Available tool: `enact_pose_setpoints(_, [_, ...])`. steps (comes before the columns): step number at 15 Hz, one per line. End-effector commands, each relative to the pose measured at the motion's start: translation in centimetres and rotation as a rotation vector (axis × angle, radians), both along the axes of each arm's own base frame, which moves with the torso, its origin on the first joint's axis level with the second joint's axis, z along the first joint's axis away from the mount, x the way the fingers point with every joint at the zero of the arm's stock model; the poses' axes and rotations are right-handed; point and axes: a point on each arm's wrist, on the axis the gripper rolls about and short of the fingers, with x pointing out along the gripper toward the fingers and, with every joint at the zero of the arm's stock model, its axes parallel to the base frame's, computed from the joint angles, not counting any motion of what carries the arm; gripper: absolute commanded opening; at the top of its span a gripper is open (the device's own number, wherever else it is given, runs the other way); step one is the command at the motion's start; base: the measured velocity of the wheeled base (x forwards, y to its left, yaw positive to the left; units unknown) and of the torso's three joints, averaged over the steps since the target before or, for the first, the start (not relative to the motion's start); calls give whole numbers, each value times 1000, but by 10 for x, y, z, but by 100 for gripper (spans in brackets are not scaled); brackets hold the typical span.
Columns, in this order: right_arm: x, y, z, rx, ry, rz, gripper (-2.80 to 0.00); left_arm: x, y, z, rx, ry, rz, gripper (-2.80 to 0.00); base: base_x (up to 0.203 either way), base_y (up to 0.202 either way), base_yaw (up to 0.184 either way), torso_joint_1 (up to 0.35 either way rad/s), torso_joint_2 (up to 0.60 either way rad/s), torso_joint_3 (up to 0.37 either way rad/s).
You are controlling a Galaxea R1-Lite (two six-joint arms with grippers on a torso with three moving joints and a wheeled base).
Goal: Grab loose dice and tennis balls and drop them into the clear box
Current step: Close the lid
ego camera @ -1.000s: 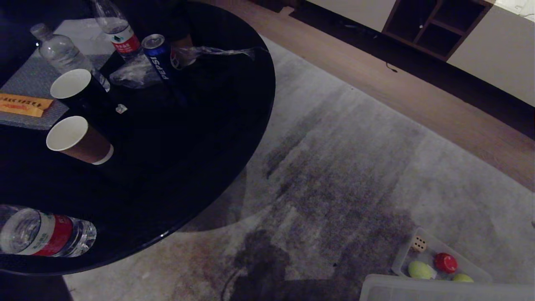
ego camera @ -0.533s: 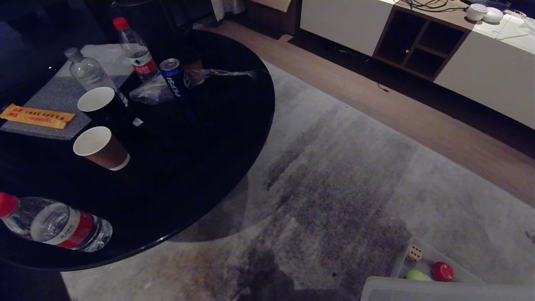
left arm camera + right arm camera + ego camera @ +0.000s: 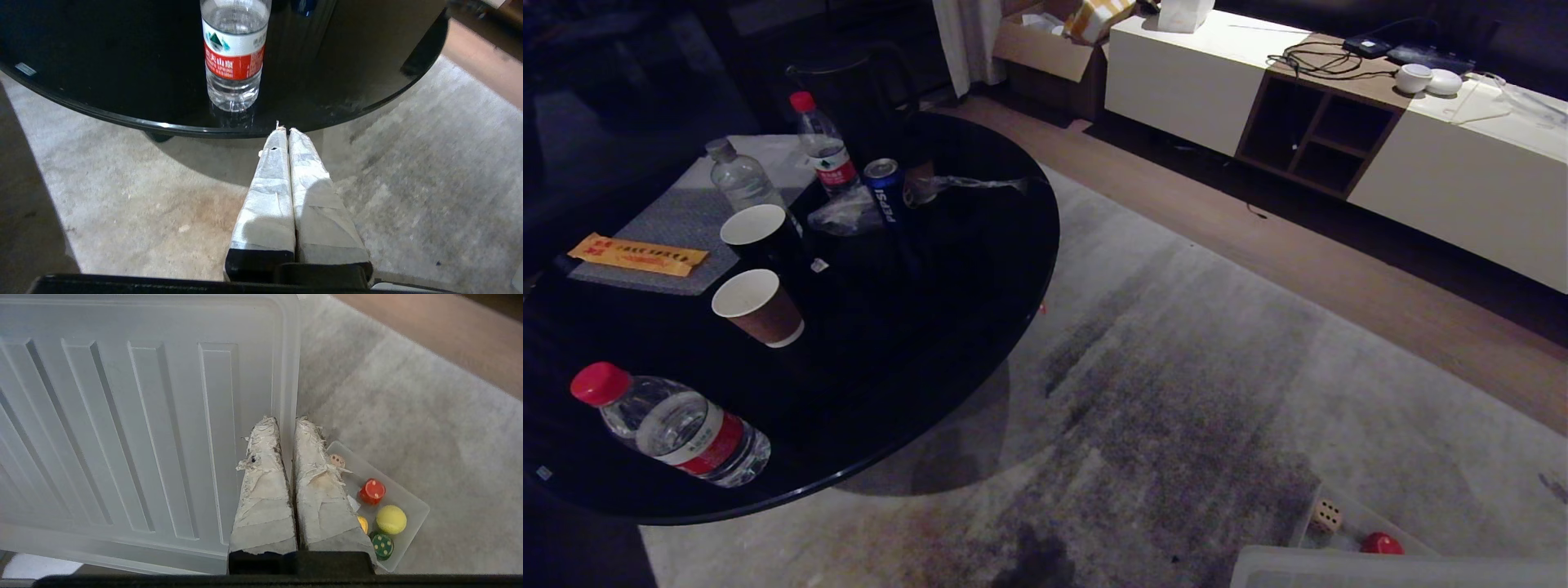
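Left gripper: taped fingers pressed together, empty, parked over pale carpet just short of the round glossy black table; one clear water bottle with red label stands near the table's edge there.

Right gripper: taped fingers together, holding nothing, hanging over the edge of the flat ribbed clear lid panel.

Task's things sit lower right in the right wrist view: shallow translucent whitish plastic box on the carpet, holding a beige dotted die, a red dotted die, a yellow-green fuzzy tennis ball, a dark green dotted die, and a yellow sliver mostly hidden behind a finger, kind not certain.

Step, judged: no loose die or ball shows anywhere, so collecting looks done or nearly so. Next move calls for scanning the floor for stragglers.

Head view count, left to right: three water bottles, two paper cups, one blue can.
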Motion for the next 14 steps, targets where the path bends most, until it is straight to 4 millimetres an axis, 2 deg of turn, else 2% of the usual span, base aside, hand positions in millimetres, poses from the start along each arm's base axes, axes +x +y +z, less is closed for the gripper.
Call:
enact_pose_setpoints(1, [0, 0, 0, -1, 2, 1, -280, 0, 0, 0, -1, 2, 1, -280, 0, 0, 0, 4, 4, 203])
enact_pose_setpoints(14, [0, 0, 0, 0, 1, 1, -280, 0, 0, 0, -2, 2, 1, -280, 0, 0, 0, 2, 3, 202])
